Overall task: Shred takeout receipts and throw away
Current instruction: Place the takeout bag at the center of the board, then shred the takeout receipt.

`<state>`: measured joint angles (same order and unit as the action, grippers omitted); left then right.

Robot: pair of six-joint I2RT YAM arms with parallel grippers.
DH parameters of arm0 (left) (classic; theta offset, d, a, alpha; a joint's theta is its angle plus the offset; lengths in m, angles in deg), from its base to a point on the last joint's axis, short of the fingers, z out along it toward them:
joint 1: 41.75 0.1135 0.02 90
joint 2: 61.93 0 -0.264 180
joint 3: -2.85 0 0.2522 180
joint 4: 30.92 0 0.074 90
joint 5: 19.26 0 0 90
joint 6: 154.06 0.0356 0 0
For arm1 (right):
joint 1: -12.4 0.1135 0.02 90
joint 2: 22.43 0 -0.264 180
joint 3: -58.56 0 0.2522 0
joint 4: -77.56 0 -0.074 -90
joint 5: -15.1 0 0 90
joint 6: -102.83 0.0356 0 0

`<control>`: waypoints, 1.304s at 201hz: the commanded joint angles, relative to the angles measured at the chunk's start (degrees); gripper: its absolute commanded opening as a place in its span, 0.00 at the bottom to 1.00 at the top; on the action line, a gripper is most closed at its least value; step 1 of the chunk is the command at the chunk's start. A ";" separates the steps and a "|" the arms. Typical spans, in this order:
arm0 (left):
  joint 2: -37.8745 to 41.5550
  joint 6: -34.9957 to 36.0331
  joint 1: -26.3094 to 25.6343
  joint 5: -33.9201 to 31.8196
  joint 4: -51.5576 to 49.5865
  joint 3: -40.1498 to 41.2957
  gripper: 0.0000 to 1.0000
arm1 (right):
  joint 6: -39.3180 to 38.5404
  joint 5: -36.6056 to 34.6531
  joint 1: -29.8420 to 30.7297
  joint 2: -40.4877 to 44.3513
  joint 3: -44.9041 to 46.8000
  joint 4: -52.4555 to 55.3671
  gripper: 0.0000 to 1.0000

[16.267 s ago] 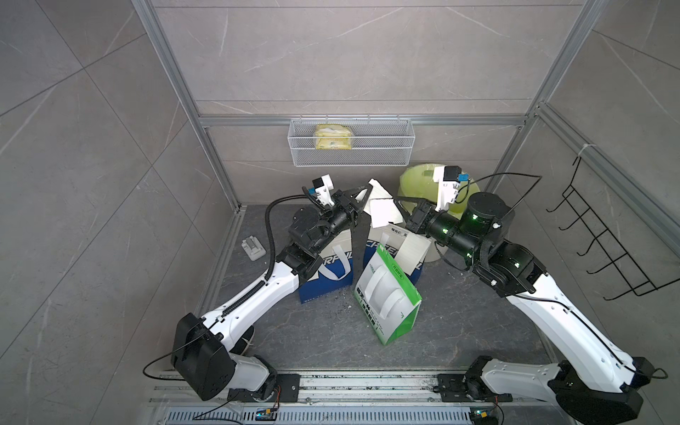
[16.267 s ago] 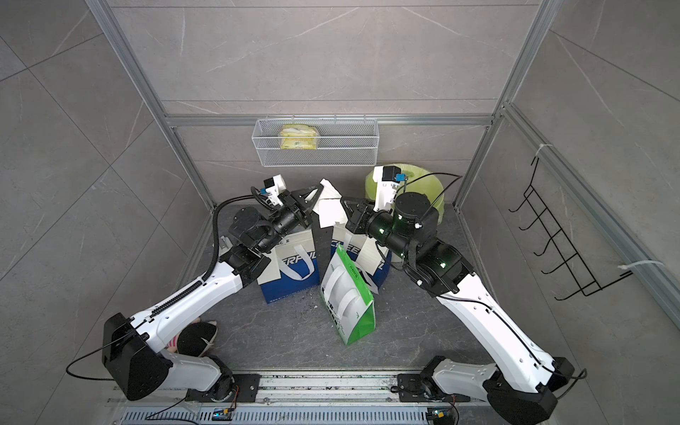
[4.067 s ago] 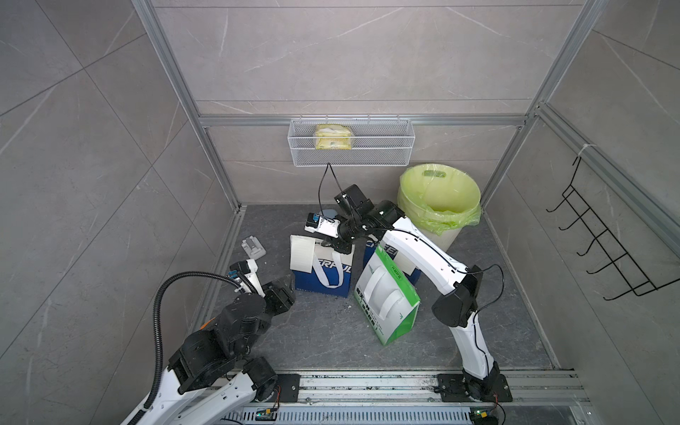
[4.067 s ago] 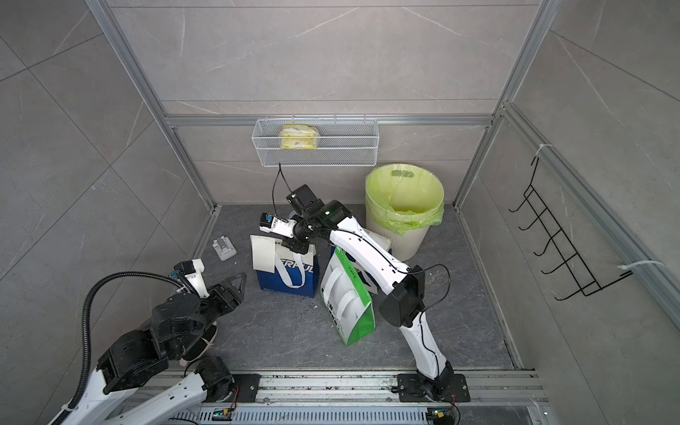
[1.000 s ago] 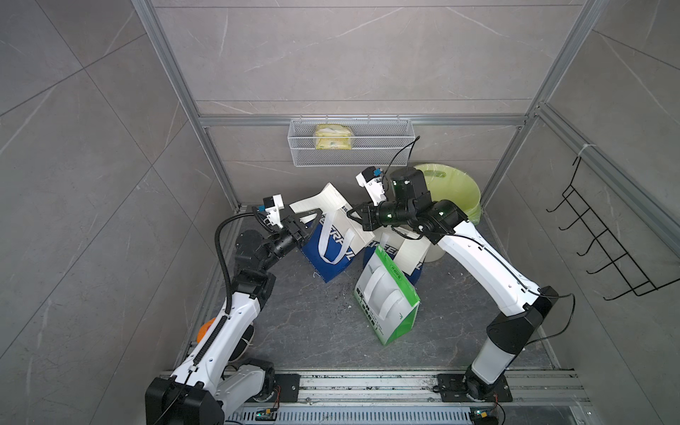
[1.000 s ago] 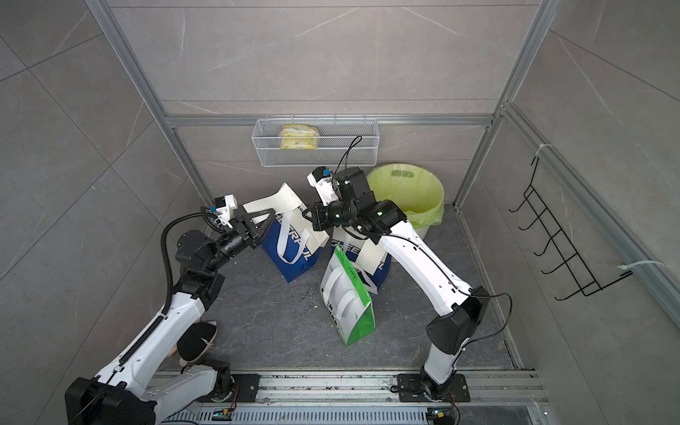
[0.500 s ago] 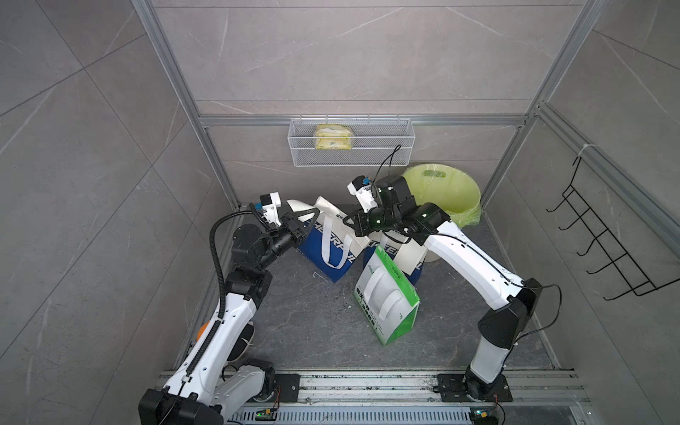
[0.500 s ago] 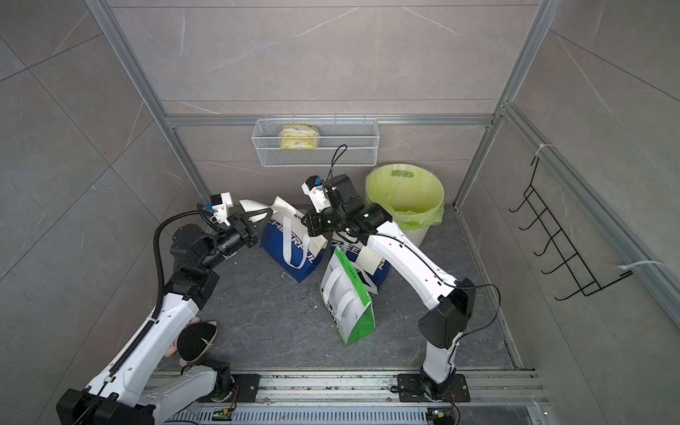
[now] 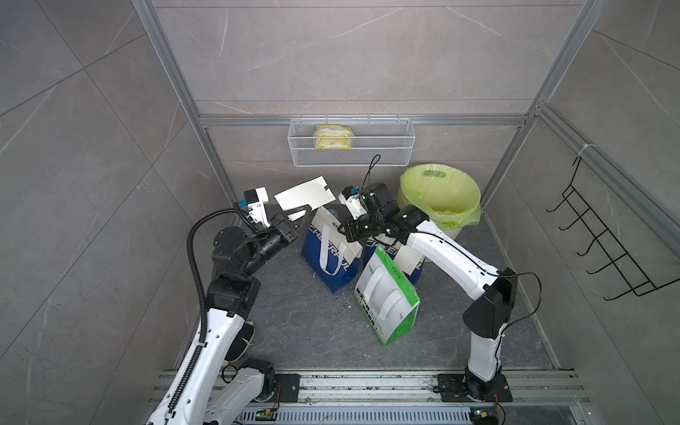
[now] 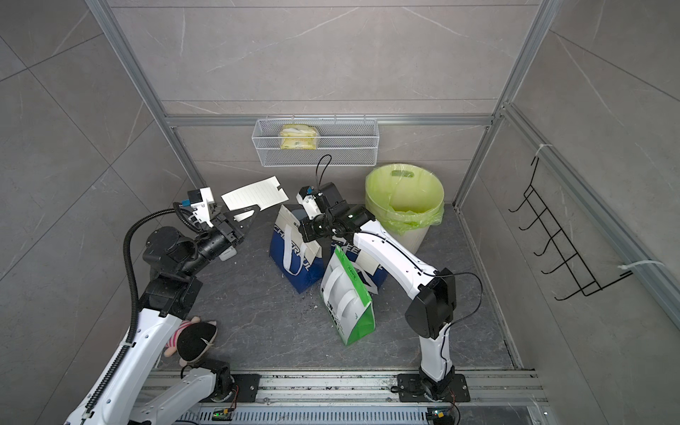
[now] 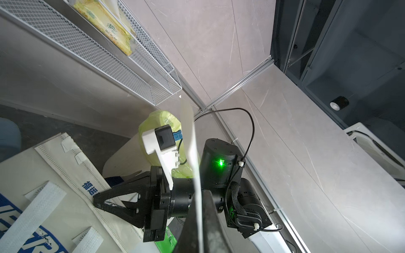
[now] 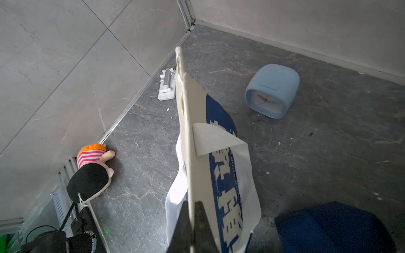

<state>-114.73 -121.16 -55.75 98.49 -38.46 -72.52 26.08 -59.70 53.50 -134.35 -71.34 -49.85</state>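
The takeout receipt point(image 9: 305, 193) is clamped in our left gripper point(image 9: 300, 212); our right gripper point(image 9: 342, 229) pinches the blue bag point(image 9: 331, 265). We should move it to the receipt's free edge.

Both arms pair white shells on the long links with black housings at the joints. The left arm point(image 9: 220, 331) carries a ribbed black conduit point(image 9: 190, 243). The right arm point(image 9: 441, 250) has a thin black cable point(image 9: 539, 290) arcing off its elbow. Each wrist bears a white camera bracket point(image 9: 255, 200) with a black module and a blue plug. The left gripper point(image 9: 302, 211) and right gripper point(image 11: 96, 200) have black, triangular, open-framed fingers. A green light point(image 11: 221, 163) glows on the right arm's black cylindrical joint, where white zip ties point(image 11: 241, 163) bind the wiring. The bases sit on black plates point(image 9: 474, 392).
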 commanded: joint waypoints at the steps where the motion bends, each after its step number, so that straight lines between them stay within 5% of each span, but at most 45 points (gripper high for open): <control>1: 2.11 7.31 0.02 -2.41 -6.91 -3.79 0.00 | 2.34 2.50 1.83 -4.03 -5.24 -0.49 0.00; 12: 2.71 9.40 0.02 -3.41 -9.94 -4.62 0.00 | 2.71 2.12 2.30 -5.98 -8.07 1.12 0.03; 39: 3.49 12.32 -0.03 -3.74 -13.45 -5.47 0.00 | 3.70 2.67 2.69 -6.94 -9.90 1.38 0.52; 62: 3.41 14.35 0.00 -4.22 -16.47 -6.57 0.00 | 3.33 4.05 2.72 -3.28 -6.22 -3.15 0.67; 149: -1.92 22.23 -1.66 5.91 -16.59 -10.94 0.00 | -12.08 -2.48 -3.38 22.08 17.72 -10.28 0.74; 168: -4.13 29.79 -7.24 6.57 -17.23 -12.31 0.00 | -16.55 1.12 -6.10 28.00 22.78 -12.64 0.75; 198: -5.88 47.53 -17.24 -1.06 -21.86 -15.09 0.00 | -19.07 6.44 -10.81 34.57 24.58 -11.72 0.77; 262: -6.93 66.79 -22.14 2.98 -23.55 -14.27 0.00 | -25.78 17.45 -13.27 43.16 27.54 -12.11 0.79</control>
<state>-121.39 -66.61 -75.88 99.43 -60.91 -85.70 4.25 -49.53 40.24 -92.71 -43.47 -61.58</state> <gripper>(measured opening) 0.048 0.781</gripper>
